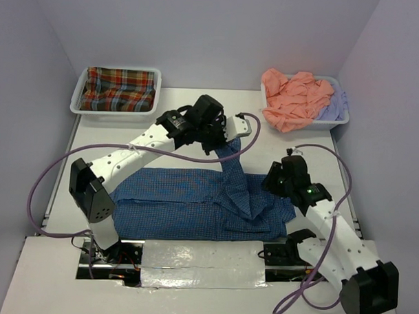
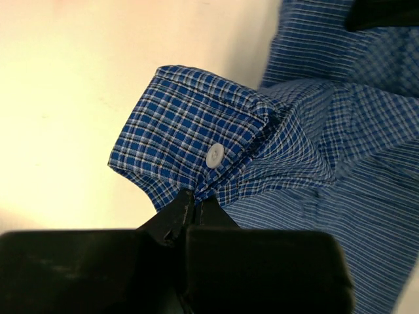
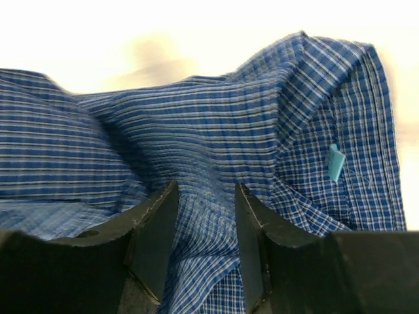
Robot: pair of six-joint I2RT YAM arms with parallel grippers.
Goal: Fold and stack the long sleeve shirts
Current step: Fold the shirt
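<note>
Near the middle of the bench [image 1: 114,131] lies the blue checked shirt [image 1: 180,201], spread wide from left to right, its right end rumpled into folds. One sleeve [image 1: 235,165] rises from that rumpled end toward the far side, drawn up off the body of the shirt.

The left claw [image 1: 229,137] holds the top of that sleeve. In the left wrist view its fingertips [image 2: 186,209] are clenched on the edge of the cuff [image 2: 190,131] - a darker, bolder check than the rest - just below a white button [image 2: 215,155]. The cuff hangs over bare bench, with the sleeve cloth running away to the right.

The right claw [image 1: 277,181] sits over the right end of the shirt. In the right wrist view its fingers [image 3: 154,232] stand apart, released, with shirt cloth showing in the gap between them; whether they touch the cloth I cannot tell. A small light blue tag [image 3: 335,162] shows on a fold at the right.

At the far left corner a white tray [image 1: 115,111] holds the red-green plaid shirt [image 1: 119,88]. At the far right another white tray [image 1: 341,122] holds the salmon orange shirt [image 1: 294,98], heaped and spilling over the near rim, with the pale lavender shirt [image 1: 333,106] just beside it on the right - both well apart from the blue one.
</note>
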